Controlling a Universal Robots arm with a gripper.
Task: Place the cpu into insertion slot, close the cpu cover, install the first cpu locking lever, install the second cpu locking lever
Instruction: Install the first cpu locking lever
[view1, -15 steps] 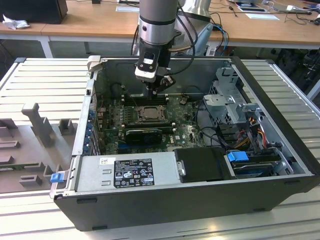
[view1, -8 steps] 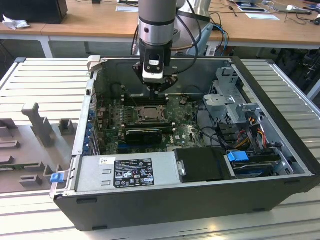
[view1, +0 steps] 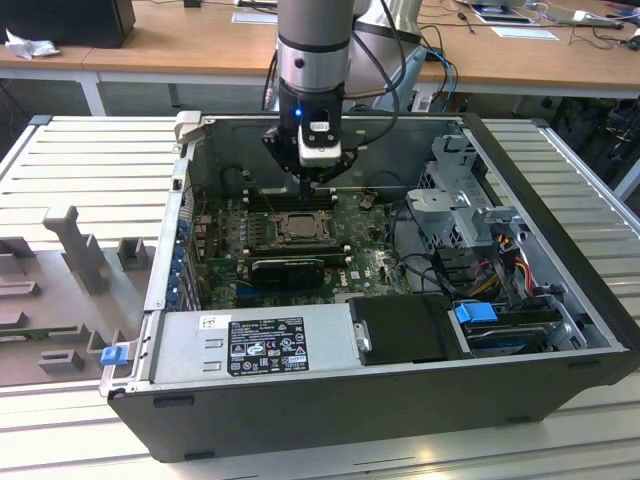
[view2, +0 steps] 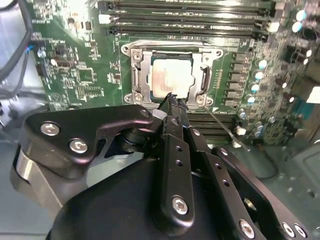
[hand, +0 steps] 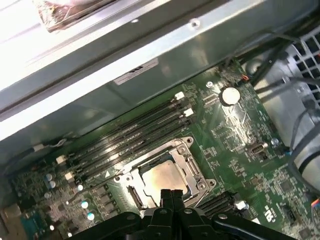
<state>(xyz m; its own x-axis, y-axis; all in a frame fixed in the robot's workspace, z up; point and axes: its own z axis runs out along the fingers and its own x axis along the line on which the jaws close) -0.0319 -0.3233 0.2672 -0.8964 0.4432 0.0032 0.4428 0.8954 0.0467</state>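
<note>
End effector (view2: 172, 100), fingers together and empty, over cpu cover (view2: 141, 75).

Open black computer case (view1: 350, 410) on ribbed table (view1: 90, 150) holds green motherboard (view2: 80, 75).

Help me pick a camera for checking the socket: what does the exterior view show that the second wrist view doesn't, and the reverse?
The exterior view adds the whole open computer case, its power supply, the drive cage and the arm standing over it. The second wrist view adds socket detail: the cpu cover lying flat around the cpu, and a thin metal lever slanting off one corner. Both show the green motherboard, the memory slots and the gripper, fingers together, at the socket's edge.
</note>
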